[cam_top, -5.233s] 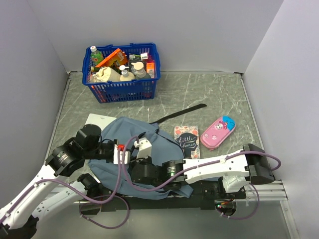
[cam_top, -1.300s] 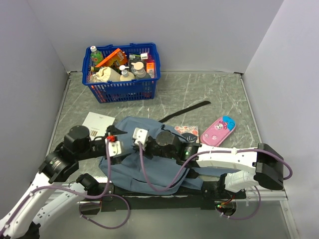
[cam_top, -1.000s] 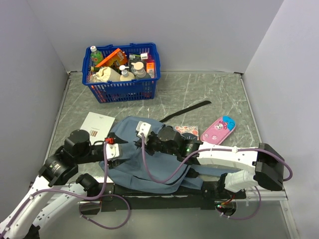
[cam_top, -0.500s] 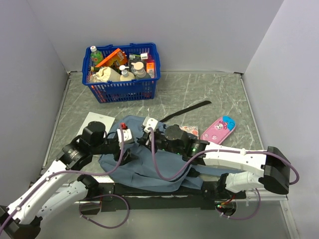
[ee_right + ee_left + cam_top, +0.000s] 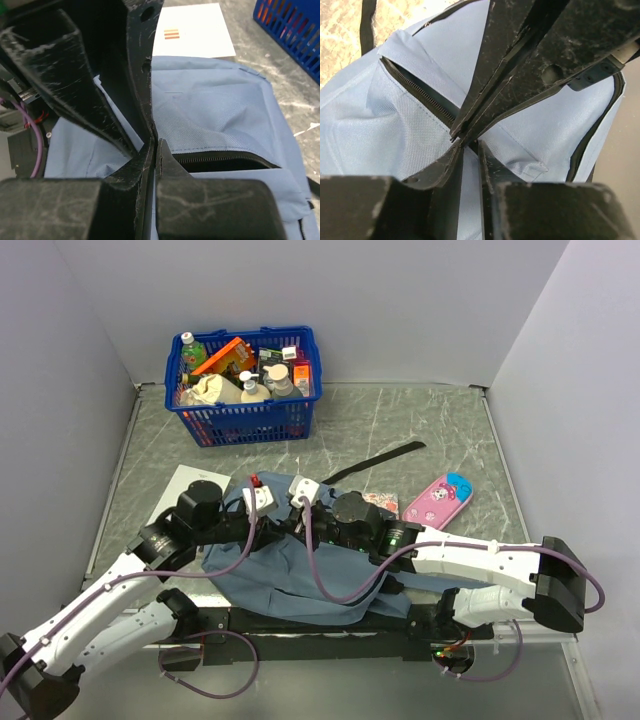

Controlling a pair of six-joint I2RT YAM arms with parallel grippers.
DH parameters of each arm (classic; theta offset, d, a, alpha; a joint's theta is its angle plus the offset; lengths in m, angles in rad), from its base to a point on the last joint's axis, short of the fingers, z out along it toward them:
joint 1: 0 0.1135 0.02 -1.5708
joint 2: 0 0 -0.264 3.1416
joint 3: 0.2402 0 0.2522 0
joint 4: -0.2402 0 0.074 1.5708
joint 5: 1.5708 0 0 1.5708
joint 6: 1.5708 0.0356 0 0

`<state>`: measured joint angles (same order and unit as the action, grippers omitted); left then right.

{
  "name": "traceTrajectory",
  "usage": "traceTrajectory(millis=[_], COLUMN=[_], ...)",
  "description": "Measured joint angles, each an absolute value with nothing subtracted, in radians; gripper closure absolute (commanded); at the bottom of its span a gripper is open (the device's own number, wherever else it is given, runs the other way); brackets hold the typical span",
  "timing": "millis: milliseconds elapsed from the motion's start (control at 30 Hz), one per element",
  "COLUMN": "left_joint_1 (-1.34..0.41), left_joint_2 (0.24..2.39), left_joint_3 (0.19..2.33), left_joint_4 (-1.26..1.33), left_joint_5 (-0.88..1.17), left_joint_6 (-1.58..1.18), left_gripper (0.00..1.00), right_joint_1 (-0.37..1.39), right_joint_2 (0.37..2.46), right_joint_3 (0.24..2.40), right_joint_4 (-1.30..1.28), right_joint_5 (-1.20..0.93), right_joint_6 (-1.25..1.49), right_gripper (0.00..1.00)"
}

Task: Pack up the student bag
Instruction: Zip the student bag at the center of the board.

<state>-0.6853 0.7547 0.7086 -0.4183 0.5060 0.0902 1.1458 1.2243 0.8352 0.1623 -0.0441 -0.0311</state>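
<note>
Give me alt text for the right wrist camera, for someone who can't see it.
The right gripper pinches the grey-blue student bag beside its open zipper, tip to tip with the left gripper reaching in from the upper left. A white paper and a blue basket lie beyond.

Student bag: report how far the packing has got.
Done: zipper part open on the soft grey-blue fabric backpack. In hand: right hand pinches fabric beside it, left hand is still closing. Left: pink pencil case and patterned book lie outside.
</note>
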Motion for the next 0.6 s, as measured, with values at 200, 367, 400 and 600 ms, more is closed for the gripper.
traceTrajectory(millis=[200, 367, 400, 600], left_joint_1=[-0.703, -0.722, -0.728, -0.730], left_joint_2=[0.749, 0.746, 0.743, 0.721], left_joint_3=[0.705, 0.705, 0.705, 0.705], left_joint_4=[-0.404, -0.394, -0.393, -0.378], left_joint_5=[0.490, 0.535, 0.545, 0.535], left_joint_6=[0.080, 0.037, 0.027, -0.011], left_gripper=[0.50, 0.37, 0.39, 0.52], right_joint_1=[1.141, 1.127, 1.123, 1.114], right_joint_2=[1.224, 1.227, 1.228, 1.227], right_joint_3=[0.835, 0.838, 0.842, 0.851], right_joint_4=[0.167, 0.179, 0.181, 0.178], right_joint_5=[-0.027, 0.009, 0.020, 0.045], right_joint_6=[-0.039, -0.054, -0.059, -0.073], right_gripper=[1.00, 1.00, 1.00, 1.00])
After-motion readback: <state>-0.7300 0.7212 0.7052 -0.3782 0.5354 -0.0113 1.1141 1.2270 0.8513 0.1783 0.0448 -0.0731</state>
